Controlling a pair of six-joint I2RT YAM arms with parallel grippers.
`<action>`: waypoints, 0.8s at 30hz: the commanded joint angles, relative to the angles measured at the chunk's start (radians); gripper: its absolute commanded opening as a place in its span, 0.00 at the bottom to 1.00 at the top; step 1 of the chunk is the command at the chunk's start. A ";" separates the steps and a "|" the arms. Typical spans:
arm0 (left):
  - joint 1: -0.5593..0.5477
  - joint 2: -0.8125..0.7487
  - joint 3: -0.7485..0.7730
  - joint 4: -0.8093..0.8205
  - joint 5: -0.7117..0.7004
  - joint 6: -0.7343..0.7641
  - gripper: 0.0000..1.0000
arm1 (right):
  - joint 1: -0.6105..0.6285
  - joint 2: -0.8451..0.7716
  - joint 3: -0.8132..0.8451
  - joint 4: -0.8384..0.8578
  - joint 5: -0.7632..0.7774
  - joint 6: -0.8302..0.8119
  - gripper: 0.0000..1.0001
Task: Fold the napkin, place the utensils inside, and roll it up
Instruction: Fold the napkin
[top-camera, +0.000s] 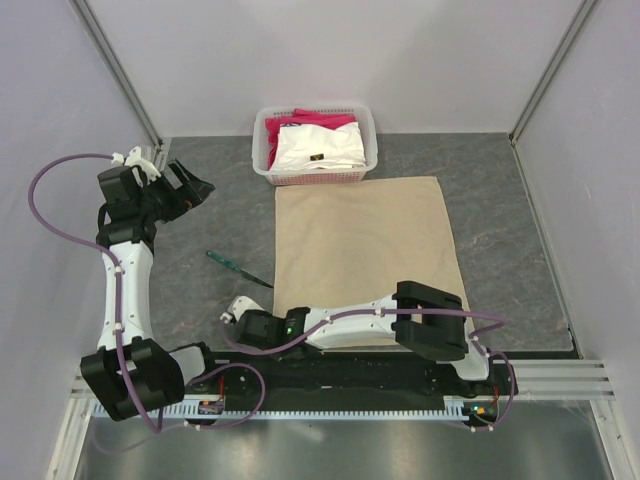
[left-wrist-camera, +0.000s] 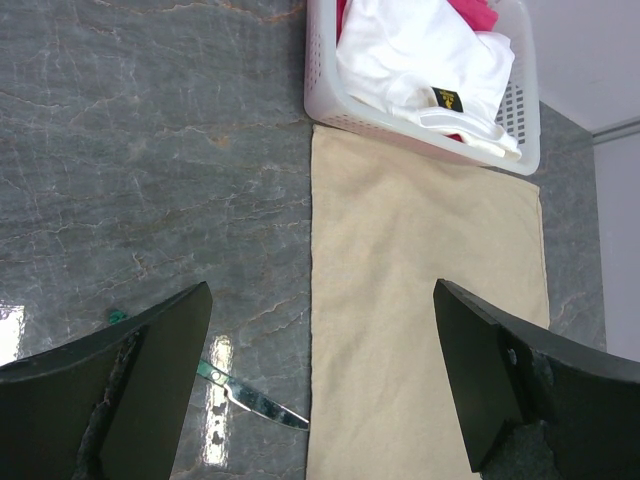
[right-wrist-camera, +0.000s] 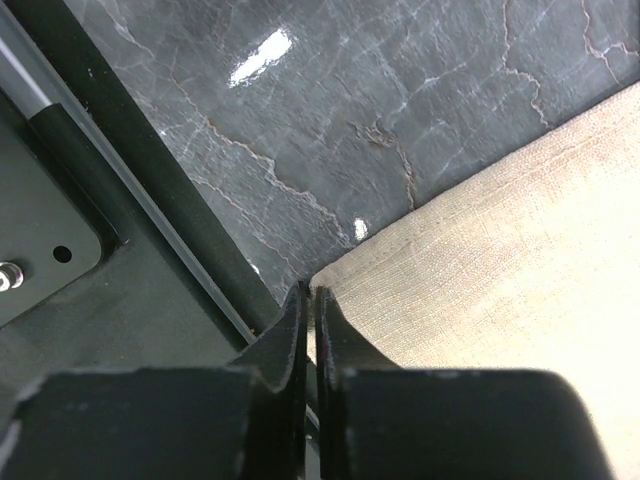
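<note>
The tan napkin (top-camera: 365, 240) lies flat on the grey table, in front of the white basket (top-camera: 262, 150). It also shows in the left wrist view (left-wrist-camera: 420, 300) and the right wrist view (right-wrist-camera: 520, 250). The knife (top-camera: 238, 270), with a teal handle, lies on the table just left of the napkin, its blade (left-wrist-camera: 255, 402) pointing at the napkin's left edge. My left gripper (top-camera: 195, 185) is open and empty, held high at the far left (left-wrist-camera: 322, 287). My right gripper (top-camera: 250, 322) is low at the napkin's near-left corner, its jaws shut on that corner (right-wrist-camera: 312, 292).
The basket (left-wrist-camera: 320, 100) holds a white folded cloth (top-camera: 315, 148) and a pink-red folded cloth (top-camera: 320, 121). The black base rail (right-wrist-camera: 150, 210) runs just beside the right gripper. Walls enclose the table at the back and both sides.
</note>
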 joint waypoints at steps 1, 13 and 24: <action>0.004 -0.014 -0.001 0.035 0.012 -0.028 1.00 | 0.000 0.025 0.015 -0.040 -0.021 0.011 0.00; 0.007 -0.022 -0.002 0.034 0.003 -0.025 1.00 | -0.114 -0.166 0.026 -0.056 -0.038 -0.024 0.00; 0.010 -0.008 -0.007 0.041 0.038 -0.039 1.00 | -0.417 -0.261 -0.091 -0.089 0.045 -0.113 0.00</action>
